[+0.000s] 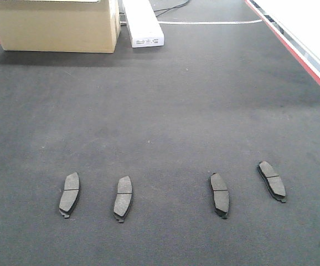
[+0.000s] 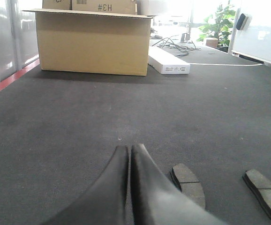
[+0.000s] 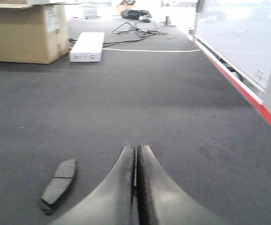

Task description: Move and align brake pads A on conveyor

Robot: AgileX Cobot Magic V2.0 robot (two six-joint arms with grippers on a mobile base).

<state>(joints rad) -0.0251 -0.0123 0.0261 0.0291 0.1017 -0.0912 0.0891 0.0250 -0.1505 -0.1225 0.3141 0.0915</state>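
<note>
Several dark grey brake pads lie in a loose row on the charcoal conveyor: one at far left, one left of middle, one right of middle, and one at far right, which is slanted. My left gripper is shut and empty, well above the belt; two pads show to its right, a near one and a farther one. My right gripper is shut and empty, with one pad to its left. Neither gripper shows in the front view.
A cardboard box stands at the back left of the belt, with a white oblong box beside it. A white cable crosses the belt behind. The red stripe marks the right edge, and another red stripe marks the left.
</note>
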